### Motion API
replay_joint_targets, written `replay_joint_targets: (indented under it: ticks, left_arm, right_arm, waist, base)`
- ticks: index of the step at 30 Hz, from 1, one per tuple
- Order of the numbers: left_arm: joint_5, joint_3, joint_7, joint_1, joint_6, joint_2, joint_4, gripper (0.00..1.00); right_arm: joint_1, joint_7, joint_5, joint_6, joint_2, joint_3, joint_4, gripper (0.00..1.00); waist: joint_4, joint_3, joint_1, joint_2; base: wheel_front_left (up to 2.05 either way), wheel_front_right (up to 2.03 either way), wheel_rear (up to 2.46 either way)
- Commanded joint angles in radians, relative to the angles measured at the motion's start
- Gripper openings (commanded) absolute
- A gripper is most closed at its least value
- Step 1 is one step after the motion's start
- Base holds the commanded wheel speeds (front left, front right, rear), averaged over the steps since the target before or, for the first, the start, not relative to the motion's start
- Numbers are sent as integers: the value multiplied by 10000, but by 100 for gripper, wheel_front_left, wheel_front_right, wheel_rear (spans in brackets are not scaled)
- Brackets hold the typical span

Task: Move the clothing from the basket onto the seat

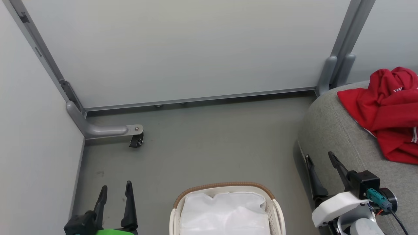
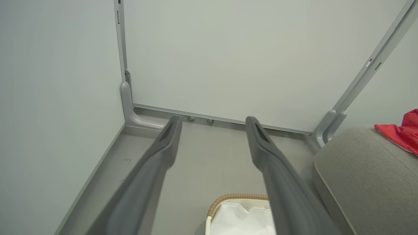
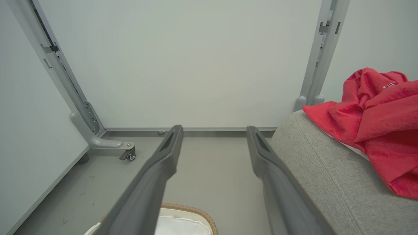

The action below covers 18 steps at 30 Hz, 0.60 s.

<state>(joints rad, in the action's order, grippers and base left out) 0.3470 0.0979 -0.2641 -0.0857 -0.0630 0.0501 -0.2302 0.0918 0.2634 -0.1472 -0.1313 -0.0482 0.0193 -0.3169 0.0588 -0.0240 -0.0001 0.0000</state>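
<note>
Red clothing [image 1: 387,109] lies crumpled on the grey seat [image 1: 333,130] at the right, also seen as clothing [image 3: 375,120] on the seat [image 3: 313,169] and clothing [image 2: 403,133] on the seat [image 2: 359,176]. The white basket [image 1: 225,189] with a brown rim stands on the floor at bottom centre; only its white liner [image 1: 225,212] shows inside. My left gripper [image 1: 115,187] is open at the lower left, empty, left of the basket. My right gripper [image 1: 320,156] is open and empty beside the seat's front corner. Both wrist views show open fingers: left gripper [image 2: 212,119], right gripper [image 3: 214,128].
Pale partition walls [image 1: 183,49] close the space behind and on the left. A grey partition foot with a castor [image 1: 135,140] juts onto the grey floor [image 1: 209,143] at left. Another partition post [image 1: 339,65] stands by the seat's far corner.
</note>
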Motion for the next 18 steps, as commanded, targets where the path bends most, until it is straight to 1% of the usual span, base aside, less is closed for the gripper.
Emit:
replay_joint_targets:
  ticks: [1, 11, 12, 16, 18]
  left_arm:
    - [-14, -15, -3, -88, -72, 8, -20, 100]
    - [63, -45, -3, -31, -85, 8, -32, 100]
    - [55, -8, 0, 1, -75, 0, -19, 0]
    - [80, 14, 8, -25, -76, -11, -335, 0]
    - [374, -27, 92, 20, -90, -11, -367, 0]
  right_arm:
    - [-141, 17, 25, 11, -44, 39, 53, 100]
    - [-189, 17, -31, 11, -44, 124, 98, 100]
    - [-45, 0, -13, 0, 0, 143, 63, 0]
    - [-174, -17, -41, -2, 61, 156, -251, 0]
    - [-149, -135, -364, 0, 65, 89, -304, 0]
  waist:
    - [-8, -8, 1, 0]
    - [-24, -10, 1, 0]
    - [-25, -10, 1, 0]
    - [-27, -9, 1, 0]
    - [-34, -5, 1, 0]
  base:
    - [0, 0, 0]
    - [0, 0, 0]
    - [0, 0, 0]
    - [0, 0, 0]
    - [0, 0, 0]
